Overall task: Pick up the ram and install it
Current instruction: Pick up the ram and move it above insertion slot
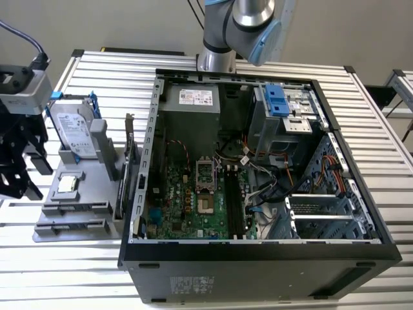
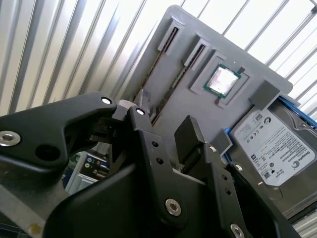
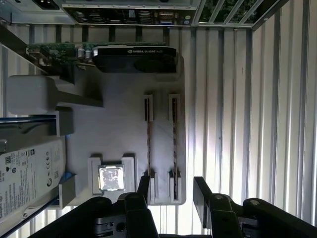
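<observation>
1. Now my black two-fingered gripper (image 3: 172, 191) gapes wide, holding nothing.
2. Slim dark ram strip (image 3: 174, 144) stands edge-on in the grey plastic tray (image 3: 119, 114), ahead between my fingers (image 3: 200, 191), lengthwise across their closing line.

A slim, long, flat ram stick (image 3: 148, 144) stands on edge in a grey holder tray's (image 3: 119, 119) slot; a second matching stick (image 3: 174, 144) stands parallel, just beside it.

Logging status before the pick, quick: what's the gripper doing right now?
Gripper: open, holding nothing, fingers apart near the ram sticks in the gray tray.
</observation>
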You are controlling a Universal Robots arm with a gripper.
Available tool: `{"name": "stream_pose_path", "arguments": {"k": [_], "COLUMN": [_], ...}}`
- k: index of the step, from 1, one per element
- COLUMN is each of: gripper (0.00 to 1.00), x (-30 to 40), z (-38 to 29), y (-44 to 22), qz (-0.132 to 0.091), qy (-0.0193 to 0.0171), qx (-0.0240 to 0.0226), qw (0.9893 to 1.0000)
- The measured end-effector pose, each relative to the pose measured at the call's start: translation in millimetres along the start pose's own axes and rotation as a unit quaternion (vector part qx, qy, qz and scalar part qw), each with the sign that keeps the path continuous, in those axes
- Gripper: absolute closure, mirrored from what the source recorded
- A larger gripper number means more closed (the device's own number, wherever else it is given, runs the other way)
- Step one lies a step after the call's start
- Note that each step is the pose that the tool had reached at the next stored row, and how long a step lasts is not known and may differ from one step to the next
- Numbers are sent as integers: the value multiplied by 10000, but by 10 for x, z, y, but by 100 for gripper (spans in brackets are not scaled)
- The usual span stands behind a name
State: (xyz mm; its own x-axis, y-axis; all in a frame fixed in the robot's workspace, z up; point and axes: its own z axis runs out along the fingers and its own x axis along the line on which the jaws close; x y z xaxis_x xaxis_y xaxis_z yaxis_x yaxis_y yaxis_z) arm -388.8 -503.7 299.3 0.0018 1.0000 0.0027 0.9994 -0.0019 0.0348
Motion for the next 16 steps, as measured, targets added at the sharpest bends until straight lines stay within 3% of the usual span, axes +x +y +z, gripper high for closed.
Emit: {"name": "stream_pose_path", "arguments": {"k": [16], "gripper": [0], "x": [0], "z": [103], "y": [-4], "qz": [0], "qy": [0], "qx": [0], "qw": [10000]}}
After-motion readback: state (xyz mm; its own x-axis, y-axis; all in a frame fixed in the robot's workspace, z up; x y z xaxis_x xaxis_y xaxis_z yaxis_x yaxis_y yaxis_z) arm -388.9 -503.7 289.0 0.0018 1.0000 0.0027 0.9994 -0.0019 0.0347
